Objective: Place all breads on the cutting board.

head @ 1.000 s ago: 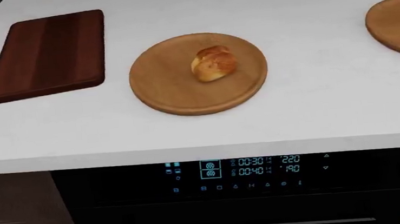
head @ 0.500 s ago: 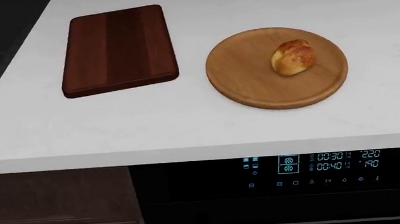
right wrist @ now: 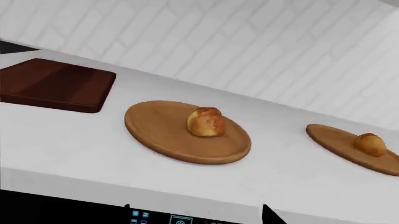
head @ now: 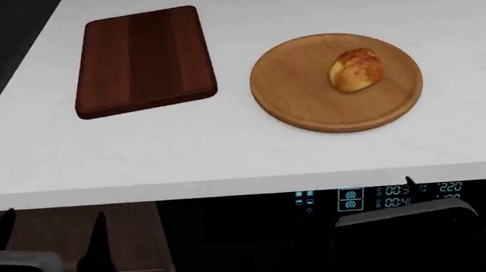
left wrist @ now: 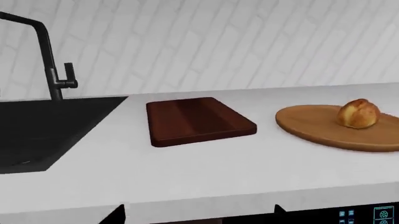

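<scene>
Dark reddish-brown cutting board (head: 143, 60) lies bare at upper left of the head view; we see one bread (head: 356, 69) on the round plate (head: 292, 98) beside it, a second bread (right wrist: 370, 144) on another plate (right wrist: 333, 139) further right. Both grippers, left gripper (head: 53, 235) and right gripper (head: 406, 191), sit low at the counter edge, grasping nothing, jaws apart. We judge the approach step: next, reach for the nearer bread.

We see only part of the second plate (right wrist: 355, 148), cut off by the edge. Both grippers' finger spacing is unclear to us.
</scene>
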{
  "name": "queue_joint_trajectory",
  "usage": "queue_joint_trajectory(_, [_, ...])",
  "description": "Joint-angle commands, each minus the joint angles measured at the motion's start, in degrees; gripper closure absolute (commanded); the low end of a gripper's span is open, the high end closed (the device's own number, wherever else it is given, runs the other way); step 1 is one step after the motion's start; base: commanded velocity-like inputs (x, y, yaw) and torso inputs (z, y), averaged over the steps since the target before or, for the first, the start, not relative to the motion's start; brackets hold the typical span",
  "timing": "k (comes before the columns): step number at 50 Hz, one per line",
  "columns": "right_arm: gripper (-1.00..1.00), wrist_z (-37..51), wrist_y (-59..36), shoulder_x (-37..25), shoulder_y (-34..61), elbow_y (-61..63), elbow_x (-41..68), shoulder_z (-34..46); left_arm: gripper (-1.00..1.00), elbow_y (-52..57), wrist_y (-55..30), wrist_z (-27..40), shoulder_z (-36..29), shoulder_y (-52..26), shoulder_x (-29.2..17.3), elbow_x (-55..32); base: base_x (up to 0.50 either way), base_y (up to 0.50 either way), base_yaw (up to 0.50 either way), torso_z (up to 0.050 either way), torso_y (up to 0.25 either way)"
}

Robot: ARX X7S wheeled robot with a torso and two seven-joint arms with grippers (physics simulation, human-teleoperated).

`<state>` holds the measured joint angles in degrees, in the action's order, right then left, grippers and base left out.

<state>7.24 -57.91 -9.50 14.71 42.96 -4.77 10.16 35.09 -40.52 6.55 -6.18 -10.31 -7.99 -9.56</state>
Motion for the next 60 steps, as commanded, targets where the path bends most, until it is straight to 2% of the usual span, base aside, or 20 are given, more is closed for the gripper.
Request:
queue_joint_trajectory(1, [-1.00, -3.54, -31.29, -4.42, 18.74, 15.19, -1.36, 4.37, -1.00, 12.02, -22.29, 0.23, 1.94, -14.46, -0.10, -5.05, 0.00, 0.00, 0.00, 0.000, 0.000])
queue_joint_trajectory(3, [-1.00, -5.59, -32.06, -4.80, 21.23, 14.26, -2.09, 4.17, -1.00, 11.26, -24.46, 0.05, 2.69, -17.70, 0.21, -5.82, 0.00, 0.00, 0.00, 0.000, 0.000])
queue_joint_trajectory(5, [-1.00, -12.32, -32.07, -4.13, 24.55, 11.50, -7.50, 4.39, -1.00, 10.40, -28.63, -0.53, 4.69, -22.89, 0.90, -7.48, 0.00, 0.00, 0.00, 0.000, 0.000])
queue_joint_trajectory(7, [-1.00, -25.63, -32.07, -1.23, 26.80, 8.04, -23.49, 7.44, -1.00, 9.19, -30.31, -1.02, 5.33, -26.40, 0.89, -8.22, 0.00, 0.00, 0.00, 0.000, 0.000])
queue_joint_trajectory(9, [-1.00, -42.82, -32.05, 2.25, 30.02, 3.18, -40.68, 10.66, -1.00, 6.73, -29.98, -1.25, 4.51, -29.72, 0.50, -7.99, 0.00, 0.00, 0.00, 0.000, 0.000])
queue_joint_trajectory(11, [-1.00, -55.26, -31.98, 2.68, 33.74, -1.55, -56.30, 12.95, -1.00, 4.62, -30.26, -1.75, 3.67, -33.17, 0.21, -8.12, 0.00, 0.00, 0.00, 0.000, 0.000])
queue_joint_trajectory(15, [-1.00, -70.20, -31.83, 3.82, 41.56, -9.39, -66.87, 11.34, -1.00, 1.05, -31.63, -2.67, 3.94, -40.26, 0.17, -8.85, 0.00, 0.00, 0.00, 0.000, 0.000])
queue_joint_trajectory(20, [-1.00, -76.34, -31.37, 4.41, 48.70, -16.83, -67.41, 8.17, -1.00, -4.02, -33.13, -3.35, 4.01, -48.16, 0.61, -9.49, 0.00, 0.00, 0.00, 0.000, 0.000])
queue_joint_trajectory(26, [-1.00, -71.64, -24.57, 5.61, 55.15, -27.35, -59.34, 2.07, -1.00, -11.66, -33.82, -4.42, 3.83, -53.74, 1.59, -10.26, 0.00, 0.00, 0.00, 0.000, 0.000])
queue_joint_trajectory(31, [-1.00, -66.89, -19.08, 6.39, 57.46, -31.16, -54.08, -1.65, -1.00, -18.26, -29.27, -4.86, 3.30, -56.90, 1.24, -9.09, 0.26, 0.00, 0.00, 0.000, 0.000])
queue_joint_trajectory(35, [-1.00, -64.94, -17.57, 6.61, 57.84, -32.84, -51.55, -4.00, -1.00, -20.64, -26.26, -4.38, 4.43, -56.08, 1.51, -8.61, 0.50, 0.00, 0.00, 0.000, 0.000])
queue_joint_trajectory(38, [-1.00, -64.32, -16.94, 6.58, 56.24, -32.43, -50.95, -4.03, -1.00, -15.80, -29.82, -3.61, 5.88, -56.05, 1.77, -10.05, 0.50, 0.00, 0.00, 0.000, 0.000])
queue_joint_trajectory(51, [-1.00, -65.41, -18.48, 5.25, 55.41, -31.82, -51.49, -0.89, -1.00, -14.99, -30.97, -2.66, 7.14, -57.10, 1.07, -10.83, 0.50, 0.02, 0.00, 0.000, 0.000])
queue_joint_trajectory(60, [-1.00, -63.92, -17.70, 5.60, 54.45, -32.59, -49.69, -1.60, -1.00, -14.08, -32.77, -2.08, 7.97, -57.93, 0.60, -11.65, 0.50, 0.17, 0.00, 0.000, 0.000])
